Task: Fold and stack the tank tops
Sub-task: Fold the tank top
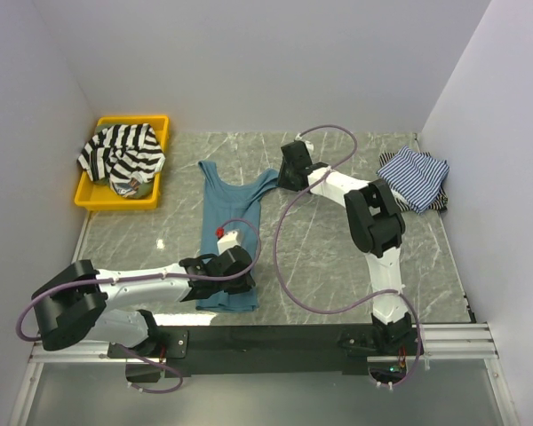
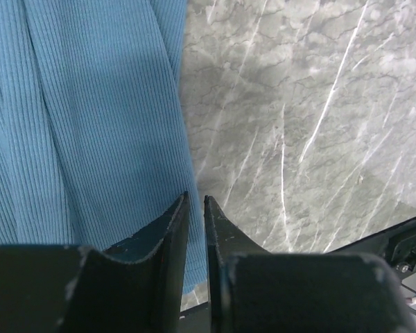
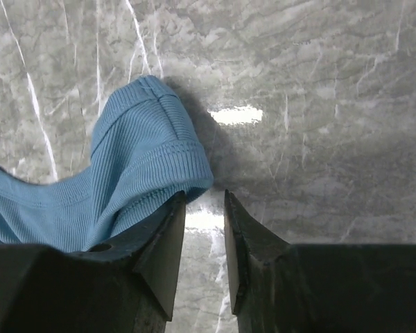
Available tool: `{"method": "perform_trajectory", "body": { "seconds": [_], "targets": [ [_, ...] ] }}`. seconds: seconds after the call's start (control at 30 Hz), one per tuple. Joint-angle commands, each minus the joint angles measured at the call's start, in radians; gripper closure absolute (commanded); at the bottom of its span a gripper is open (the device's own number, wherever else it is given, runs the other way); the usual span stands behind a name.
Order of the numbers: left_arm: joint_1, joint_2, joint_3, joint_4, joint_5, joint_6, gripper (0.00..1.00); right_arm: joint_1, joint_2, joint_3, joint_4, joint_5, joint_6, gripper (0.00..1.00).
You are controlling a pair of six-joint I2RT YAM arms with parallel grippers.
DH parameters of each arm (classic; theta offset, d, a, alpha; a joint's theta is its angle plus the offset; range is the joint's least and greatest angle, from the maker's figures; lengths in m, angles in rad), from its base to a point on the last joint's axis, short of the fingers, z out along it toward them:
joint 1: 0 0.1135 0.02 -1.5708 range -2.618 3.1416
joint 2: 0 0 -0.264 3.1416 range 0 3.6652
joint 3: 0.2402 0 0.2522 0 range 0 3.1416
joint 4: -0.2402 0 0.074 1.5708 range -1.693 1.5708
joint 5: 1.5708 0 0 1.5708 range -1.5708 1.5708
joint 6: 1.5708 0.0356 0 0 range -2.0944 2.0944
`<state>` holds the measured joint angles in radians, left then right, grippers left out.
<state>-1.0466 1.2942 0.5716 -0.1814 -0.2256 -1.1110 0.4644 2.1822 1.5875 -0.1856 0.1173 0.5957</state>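
A teal-blue tank top (image 1: 226,213) lies flat along the middle of the table, straps toward the back. My left gripper (image 1: 242,273) is low at its near right corner. Its jaws (image 2: 196,197) stand a narrow gap apart astride the cloth's (image 2: 83,125) right edge, which lies flat between them. My right gripper (image 1: 284,182) is at the right strap. It (image 3: 205,194) is open, with bare marble between the jaws and the strap's end (image 3: 132,166) touching the left finger. A black-and-white striped tank top (image 1: 120,155) sits in the tray. Thin-striped tank tops (image 1: 413,177) lie at the far right.
The yellow tray (image 1: 89,200) stands at the back left by the wall. White walls close in the table on the left, back and right. The dark front rail (image 1: 275,337) runs along the near edge, close to the left gripper.
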Motion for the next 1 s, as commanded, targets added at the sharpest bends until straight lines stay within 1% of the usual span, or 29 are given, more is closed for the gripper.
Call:
{"method": "perform_trajectory", "body": {
  "seconds": [0.0, 0.1, 0.13, 0.17, 0.2, 0.3, 0.4, 0.77, 0.83, 0.97],
  "targets": [
    [0.000, 0.020, 0.004, 0.031, 0.003, 0.022, 0.79, 0.000, 0.014, 0.061, 0.038, 0.015, 0.022, 0.65],
    [0.002, 0.036, 0.002, 0.037, 0.009, 0.022, 0.80, 0.000, 0.010, 0.071, 0.041, 0.025, 0.024, 0.75],
    [0.002, 0.039, 0.001, 0.039, 0.011, 0.022, 0.80, 0.000, 0.020, 0.084, 0.026, 0.038, 0.023, 0.81],
    [0.002, 0.040, -0.001, 0.040, 0.012, 0.020, 0.80, 0.000, 0.027, 0.119, 0.011, 0.039, 0.021, 0.84],
    [0.002, 0.040, -0.004, 0.042, 0.012, 0.020, 0.80, 0.000, 0.040, 0.137, -0.012, 0.038, 0.015, 0.90],
    [0.002, 0.040, -0.007, 0.043, 0.012, 0.020, 0.80, 0.000, 0.050, 0.164, -0.023, 0.036, 0.016, 0.97],
    [0.002, 0.042, -0.007, 0.042, 0.011, 0.020, 0.80, 0.002, 0.048, 0.181, -0.032, 0.036, 0.021, 0.99],
    [0.005, 0.047, -0.006, 0.034, 0.012, 0.030, 0.81, 0.019, 0.073, 0.308, -0.129, 0.079, 0.041, 0.99],
    [0.007, 0.043, -0.004, 0.031, 0.012, 0.033, 0.81, 0.028, 0.083, 0.327, -0.140, 0.087, 0.044, 0.98],
    [0.011, 0.030, -0.006, 0.023, 0.011, 0.040, 0.81, 0.043, 0.132, 0.426, -0.198, 0.094, 0.047, 0.96]
  ]
}}
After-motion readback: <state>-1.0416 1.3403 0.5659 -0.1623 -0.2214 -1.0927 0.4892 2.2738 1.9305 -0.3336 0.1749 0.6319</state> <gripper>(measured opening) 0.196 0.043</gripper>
